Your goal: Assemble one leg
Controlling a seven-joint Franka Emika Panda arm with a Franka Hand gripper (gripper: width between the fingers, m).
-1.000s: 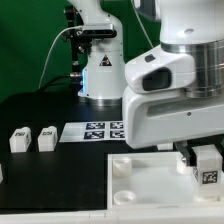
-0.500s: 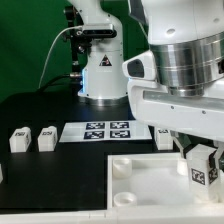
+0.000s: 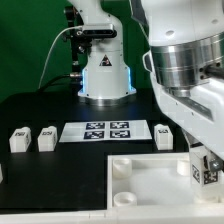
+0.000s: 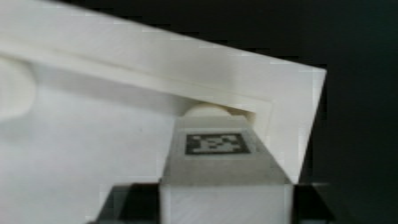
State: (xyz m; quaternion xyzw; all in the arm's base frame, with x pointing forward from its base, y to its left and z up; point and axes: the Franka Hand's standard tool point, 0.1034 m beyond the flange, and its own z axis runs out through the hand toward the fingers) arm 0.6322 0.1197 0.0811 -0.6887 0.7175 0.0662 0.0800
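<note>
My gripper is shut on a leg, a small white block with a black-and-white tag, at the exterior view's lower right. It holds the leg over the right end of the large white square piece. In the wrist view the leg runs out from between the dark fingers of the gripper. Its far end sits at a corner of the square piece. Whether the end is in a socket is hidden.
Two loose legs stand at the exterior view's left and another by the marker board. My own arm's base stands behind. A round socket shows on the square piece's near-left corner.
The arm has turned the gripper, and the leg with it. A loose leg by the marker board has come into view.
</note>
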